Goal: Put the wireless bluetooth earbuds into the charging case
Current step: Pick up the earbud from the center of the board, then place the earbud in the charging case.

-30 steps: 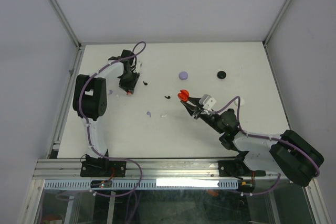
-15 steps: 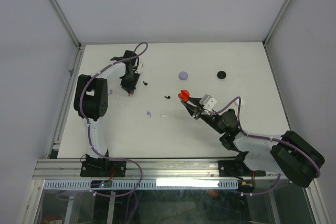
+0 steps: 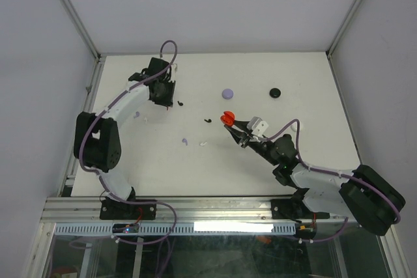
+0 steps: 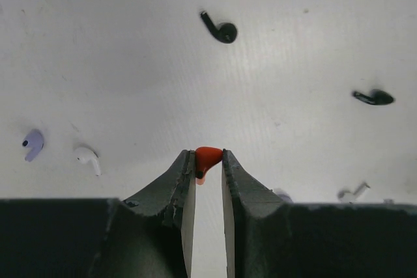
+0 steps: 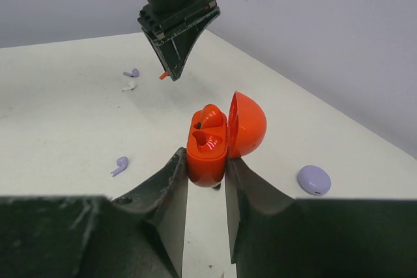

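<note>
My left gripper (image 4: 209, 153) is shut on a small red earbud (image 4: 207, 158) and holds it above the table; it shows at the back left in the top view (image 3: 167, 103). My right gripper (image 5: 207, 164) is shut on the open red charging case (image 5: 208, 149), lid (image 5: 249, 124) swung back, near the table's middle (image 3: 227, 119). One red bud sits in the case's far slot (image 5: 211, 115); the near slot is empty. In the right wrist view the left gripper (image 5: 172, 73) hangs behind and left of the case.
A lilac case (image 3: 227, 94) and a black case (image 3: 275, 92) lie at the back. Black earbuds (image 4: 223, 31) (image 4: 374, 97), lilac earbuds (image 4: 31, 142) (image 5: 120, 165) and white earbuds (image 4: 88, 159) (image 3: 202, 142) are scattered on the white table.
My left gripper has risen and moved toward the back with the red earbud in it, and its elbow has swung left. My right gripper and the case have not moved.
</note>
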